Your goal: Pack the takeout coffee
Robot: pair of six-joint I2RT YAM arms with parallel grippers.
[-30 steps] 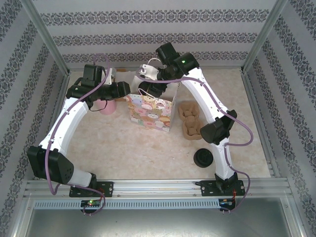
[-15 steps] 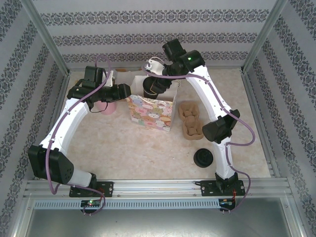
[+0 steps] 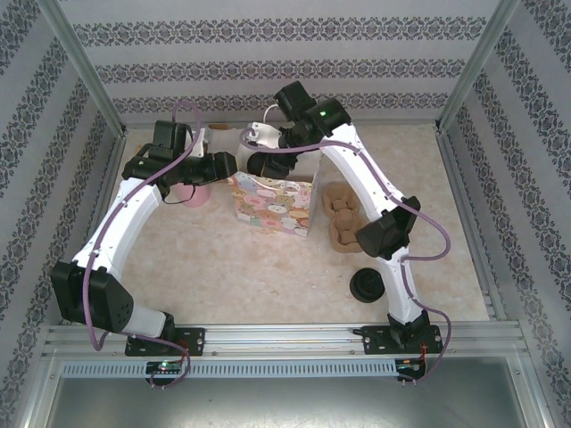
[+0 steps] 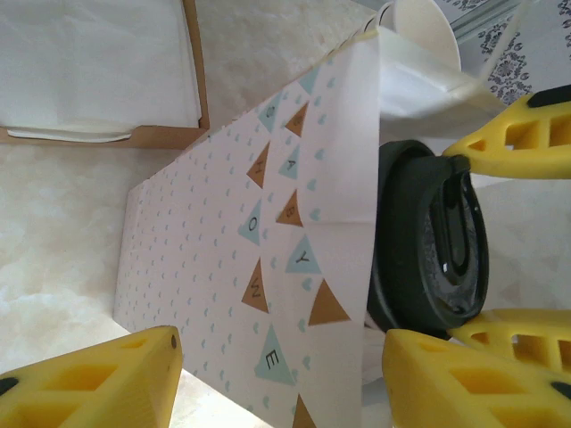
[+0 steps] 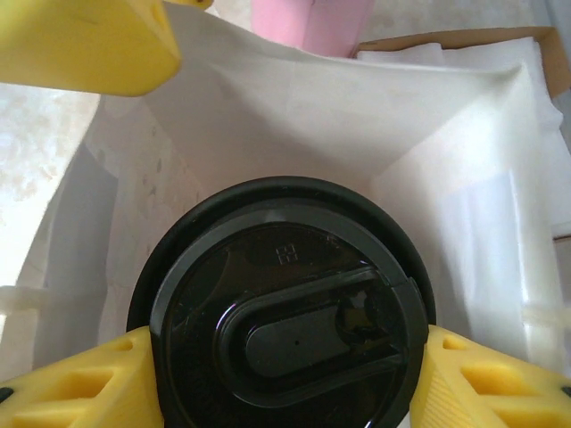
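Note:
The takeout coffee (image 5: pixel 285 312), a cup under a round black lid, hangs over the open mouth of the patterned paper bag (image 3: pixel 272 205). My right gripper (image 5: pixel 285 383) is shut on it, one yellow finger on each side of the lid. The bag's white inside (image 5: pixel 268 116) lies below the cup. From the left wrist, the lid (image 4: pixel 428 241) shows just past the bag's rim. My left gripper (image 4: pixel 281 383) is open at the bag's left side (image 4: pixel 223 241), its jaws wide apart. One finger sits near the rim; whether it touches, I cannot tell.
A pink cup (image 3: pixel 192 192) stands left of the bag. A brown box of white napkins (image 4: pixel 89 71) lies behind it, and white cups (image 4: pixel 419 22) stand by the back wall. A cardboard cup carrier (image 3: pixel 343 214) and a loose black lid (image 3: pixel 368 285) lie to the right.
My right gripper has carried the coffee a little to the left, over the bag's mouth. The left arm has held still.

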